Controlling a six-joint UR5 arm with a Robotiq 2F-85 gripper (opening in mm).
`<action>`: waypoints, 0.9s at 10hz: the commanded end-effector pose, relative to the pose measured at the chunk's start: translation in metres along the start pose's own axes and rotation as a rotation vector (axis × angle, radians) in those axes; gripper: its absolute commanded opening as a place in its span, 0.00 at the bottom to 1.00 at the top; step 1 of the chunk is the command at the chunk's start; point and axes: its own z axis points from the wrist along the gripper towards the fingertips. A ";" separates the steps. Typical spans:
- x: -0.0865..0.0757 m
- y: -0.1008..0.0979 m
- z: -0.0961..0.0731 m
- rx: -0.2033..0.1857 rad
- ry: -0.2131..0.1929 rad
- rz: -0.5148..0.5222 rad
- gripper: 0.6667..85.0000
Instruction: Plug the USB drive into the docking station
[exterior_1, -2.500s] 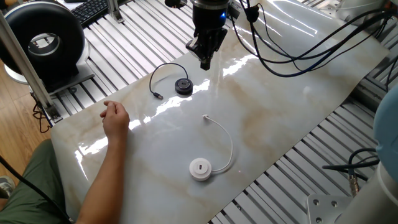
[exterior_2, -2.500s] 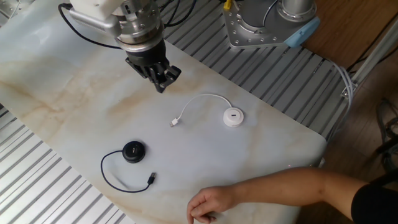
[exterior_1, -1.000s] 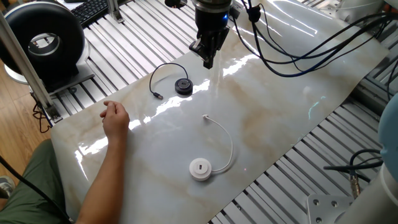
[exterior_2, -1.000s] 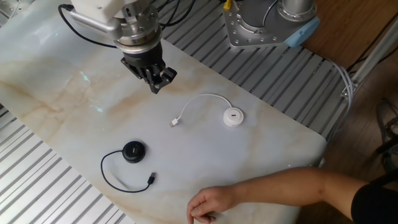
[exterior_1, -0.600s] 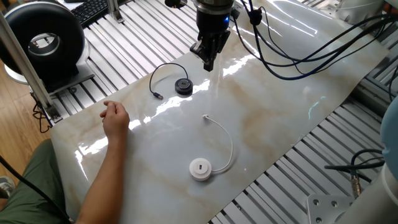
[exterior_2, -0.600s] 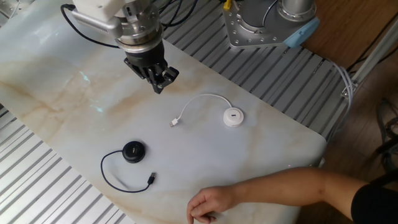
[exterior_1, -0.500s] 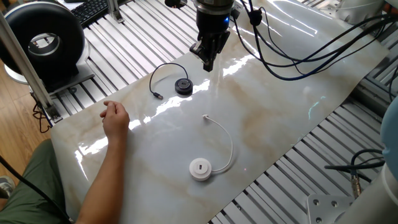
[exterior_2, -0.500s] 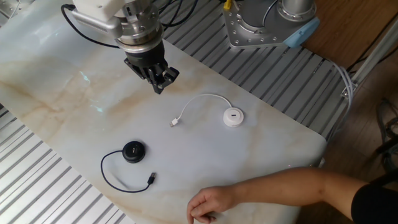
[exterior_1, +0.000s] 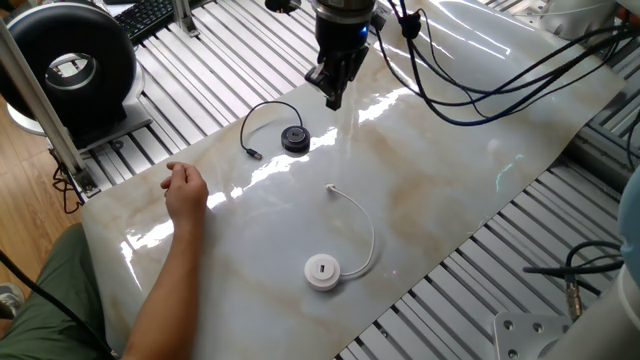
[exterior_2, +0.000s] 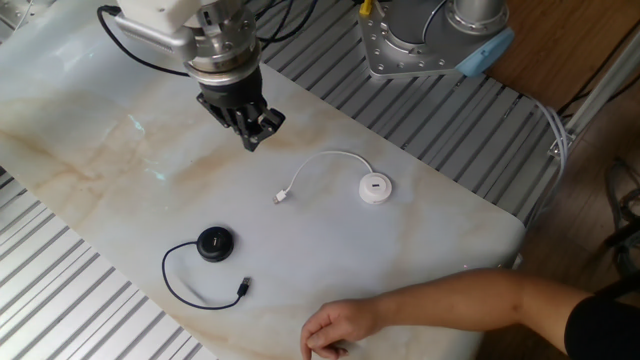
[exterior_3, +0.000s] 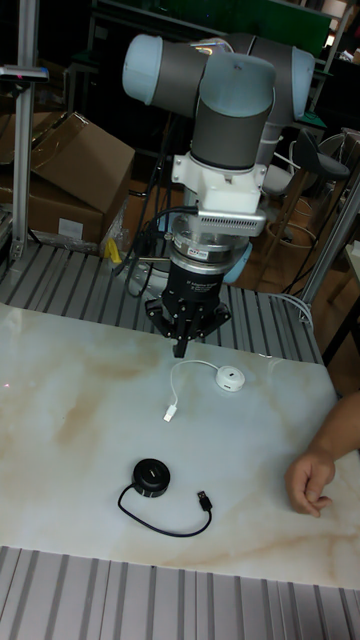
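Going left to right in one fixed view: a person's hand (exterior_1: 186, 190) rests on the marble surface (exterior_1: 450, 190), unmoved. Black docking station (exterior_1: 294, 138) w/ its looped cable sits next; white USB drive (exterior_1: 322, 271) lies nearer the front edge, its plug (exterior_1: 331, 188) pointing up-table. Neither touched. Pincer (exterior_1: 334, 97) hangs above the surface, behind the docking station, fingers narrow, nearly together, holding nothing. Vs. a couple of secs ago it has only shifted slightly and twisted a bit, so approx. no progress; the pick isn't started yet. Printed writing on the pincer.
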 end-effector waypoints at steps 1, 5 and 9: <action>0.018 0.007 -0.002 -0.028 0.069 0.003 0.01; 0.020 0.021 -0.003 -0.084 0.079 0.010 0.01; 0.008 0.028 0.047 -0.082 0.016 -0.018 0.01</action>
